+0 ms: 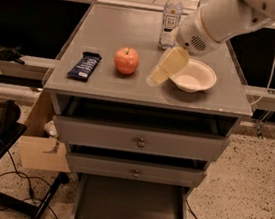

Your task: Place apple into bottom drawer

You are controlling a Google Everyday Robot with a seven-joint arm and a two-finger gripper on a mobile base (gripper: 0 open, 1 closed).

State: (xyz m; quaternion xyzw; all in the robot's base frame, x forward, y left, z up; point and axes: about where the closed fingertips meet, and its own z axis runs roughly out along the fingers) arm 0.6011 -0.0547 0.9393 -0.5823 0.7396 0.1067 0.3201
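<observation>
While the round red-orange apple (127, 60) is resting on the grey desk (113, 27), between the dark snack bar (84, 65) on its left and the white bowl (195, 76) on its right, the cream gripper (156, 77) is hovering between apple and bowl. It is open. The wide grey bottom drawer (130, 206) is standing open.

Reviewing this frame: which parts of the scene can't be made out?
All in the camera view:
- bottom drawer: open, its front end cut off by the lower edge.
- white bowl: part of its rim is hidden by the gripper, which hangs over the tabletop between the bowl and the apple.
- snack bar and water bottle: print too small to read.
- arm: cut off by the top and right edges.
</observation>
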